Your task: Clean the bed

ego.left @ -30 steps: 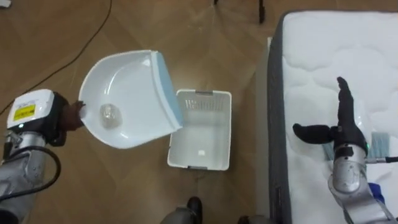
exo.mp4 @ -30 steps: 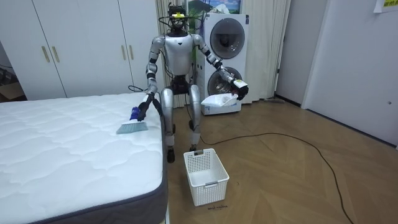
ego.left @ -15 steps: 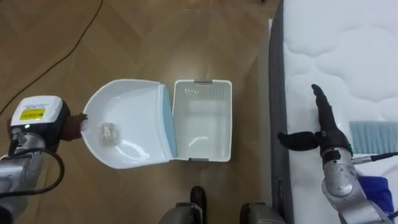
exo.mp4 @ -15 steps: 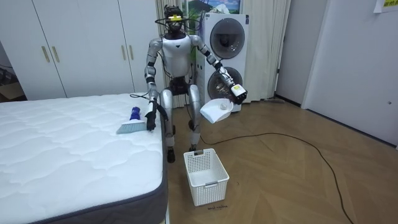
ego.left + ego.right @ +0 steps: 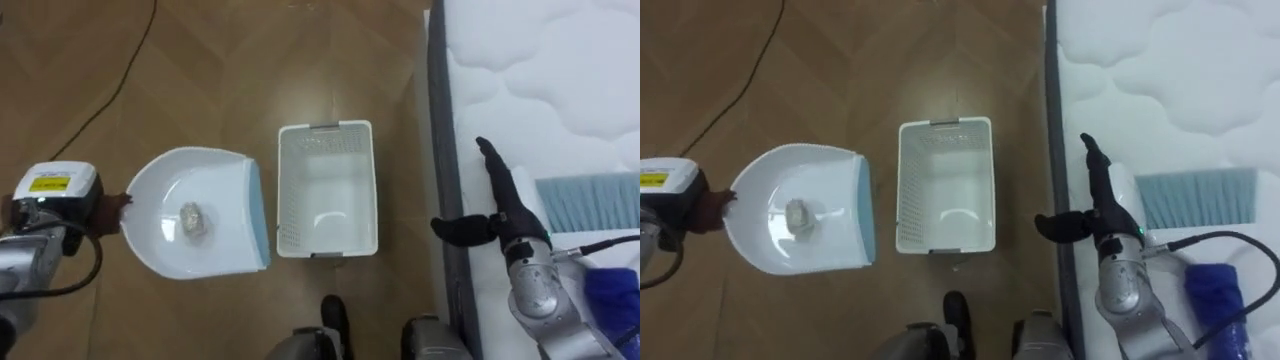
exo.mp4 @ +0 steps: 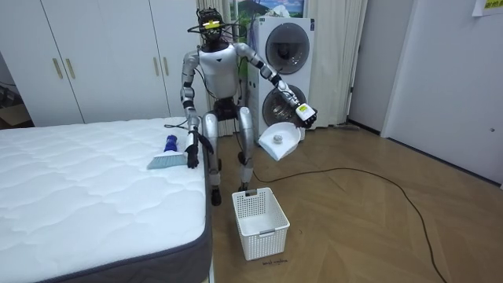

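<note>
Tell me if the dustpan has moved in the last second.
Yes. In the room view the dustpan has sunk a little against the washing machine behind it, toward the basket on the floor.

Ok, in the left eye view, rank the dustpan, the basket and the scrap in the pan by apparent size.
1-2. dustpan and basket: they look nearly alike; the dustpan is held up nearer the camera, so I won't rank them.
3. scrap in the dustpan: clearly smallest.

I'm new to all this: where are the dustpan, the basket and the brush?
dustpan (image 5: 225,190), left eye view, bare white inside.
basket (image 5: 325,145), left eye view, far wall.
brush (image 5: 590,203), left eye view, pale bristles.
</note>
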### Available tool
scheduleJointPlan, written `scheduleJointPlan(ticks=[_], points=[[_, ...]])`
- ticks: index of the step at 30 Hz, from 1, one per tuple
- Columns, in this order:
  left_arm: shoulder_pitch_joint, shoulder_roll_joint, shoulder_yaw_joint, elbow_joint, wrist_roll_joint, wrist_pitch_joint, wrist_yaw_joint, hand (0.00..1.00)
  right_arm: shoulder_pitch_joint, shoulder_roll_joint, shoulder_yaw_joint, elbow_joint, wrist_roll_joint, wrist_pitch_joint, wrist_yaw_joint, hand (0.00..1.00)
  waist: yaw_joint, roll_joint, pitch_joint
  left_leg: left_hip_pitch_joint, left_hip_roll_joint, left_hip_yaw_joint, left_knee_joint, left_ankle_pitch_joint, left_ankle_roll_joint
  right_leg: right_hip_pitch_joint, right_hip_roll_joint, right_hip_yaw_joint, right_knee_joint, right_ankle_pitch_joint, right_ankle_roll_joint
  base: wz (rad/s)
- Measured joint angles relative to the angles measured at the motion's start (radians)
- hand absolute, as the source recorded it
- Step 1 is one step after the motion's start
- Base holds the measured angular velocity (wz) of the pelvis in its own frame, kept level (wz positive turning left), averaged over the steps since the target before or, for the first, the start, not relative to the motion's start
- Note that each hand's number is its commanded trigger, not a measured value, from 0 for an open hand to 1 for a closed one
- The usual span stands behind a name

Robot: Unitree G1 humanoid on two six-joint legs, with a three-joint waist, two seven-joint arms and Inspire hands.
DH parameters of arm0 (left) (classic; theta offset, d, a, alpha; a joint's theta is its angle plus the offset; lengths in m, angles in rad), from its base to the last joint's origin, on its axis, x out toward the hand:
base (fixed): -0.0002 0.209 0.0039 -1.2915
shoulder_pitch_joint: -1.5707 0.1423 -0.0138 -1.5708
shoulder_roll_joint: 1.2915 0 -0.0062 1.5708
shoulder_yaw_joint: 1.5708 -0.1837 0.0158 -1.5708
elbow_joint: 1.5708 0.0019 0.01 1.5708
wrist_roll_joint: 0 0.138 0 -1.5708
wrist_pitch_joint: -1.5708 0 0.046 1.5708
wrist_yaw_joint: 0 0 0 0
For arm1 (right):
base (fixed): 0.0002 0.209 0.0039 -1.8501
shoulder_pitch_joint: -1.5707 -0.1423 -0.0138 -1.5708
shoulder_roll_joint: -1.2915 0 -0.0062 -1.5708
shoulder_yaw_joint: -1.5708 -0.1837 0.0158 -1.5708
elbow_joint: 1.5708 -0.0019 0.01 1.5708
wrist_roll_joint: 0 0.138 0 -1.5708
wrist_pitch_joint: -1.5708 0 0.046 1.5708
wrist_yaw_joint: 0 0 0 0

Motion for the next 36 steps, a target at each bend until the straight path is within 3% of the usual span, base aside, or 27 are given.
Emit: scheduleJointPlan(ticks=[4,7,8,11,16,19,25,28,36], points=[[-0.061,0.007,0.000,0.107,-0.064,0.002,-0.019,1.00,0.029,-0.028,0.009,-0.027,-0.010,-0.005,0.001,0.00,0.004,0.022,0.0009,0.002,0.001,0.000,-0.006,0.008,-0.007,-0.002,0.004,0.000,-0.001,-0.005,-0.008,0.01],[-0.065,0.009,0.000,0.153,-0.119,0.012,-0.039,1.00,0.043,-0.035,0.008,-0.046,-0.012,-0.011,0.001,0.00,0.003,0.041,0.0008,0.011,0.003,0.008,-0.010,0.011,-0.011,-0.002,0.003,0.005,0.001,-0.007,-0.012,0.00],[-0.066,0.009,0.000,0.163,-0.142,0.024,-0.051,1.00,0.044,-0.035,0.008,-0.052,-0.012,-0.010,0.002,0.00,0.000,0.045,0.0016,0.011,0.010,0.028,-0.010,0.011,-0.009,-0.002,0.002,0.004,0.003,-0.009,-0.015,0.00],[-0.102,0.009,-0.027,0.211,-0.206,0.035,-0.079,1.00,0.044,-0.030,0.009,-0.056,0.003,-0.009,0.005,0.00,-0.009,0.047,0.0027,0.009,0.031,0.078,-0.012,0.013,-0.001,-0.002,0.005,0.005,0.005,-0.013,-0.020,0.07],[-0.125,0.009,-0.099,0.230,-0.309,0.048,-0.120,1.00,0.038,-0.029,0.016,-0.061,0.003,-0.008,0.012,0.00,-0.021,0.053,0.0055,0.008,0.037,0.098,-0.010,0.008,0.005,-0.008,0.006,0.014,0.008,-0.016,-0.018,-0.04],[-0.145,0.009,-0.116,0.233,-0.316,0.048,-0.134,1.00,0.031,-0.029,0.016,-0.059,0.002,-0.009,0.012,0.00,-0.022,0.053,0.0063,0.008,0.034,0.103,-0.012,0.007,0.007,-0.019,0.004,0.025,0.020,-0.018,-0.015,-0.04],[-0.169,0.010,-0.120,0.234,-0.333,0.047,-0.134,1.00,0.027,-0.045,0.016,-0.059,-0.028,-0.017,0.013,0.00,-0.027,0.079,0.0199,0.020,0.031,0.116,-0.020,0.007,0.007,-0.021,0.004,0.050,0.037,-0.025,-0.015,-0.03],[-0.178,0.011,-0.120,0.236,-0.332,0.047,-0.131,1.00,0.028,-0.065,0.016,-0.061,-0.048,-0.040,0.013,0.00,-0.025,0.095,0.0278,0.032,0.031,0.133,-0.021,0.007,0.007,-0.021,0.003,0.063,0.041,-0.026,-0.015,-0.11],[-0.177,0.012,-0.115,0.225,-0.353,0.039,-0.084,1.00,0.031,-0.065,0.016,-0.066,-0.042,-0.075,0.030,0.00,-0.043,0.095,0.0272,0.041,0.034,0.164,-0.023,0.005,0.008,-0.029,0.000,0.083,0.051,-0.035,-0.017,-0.05]])
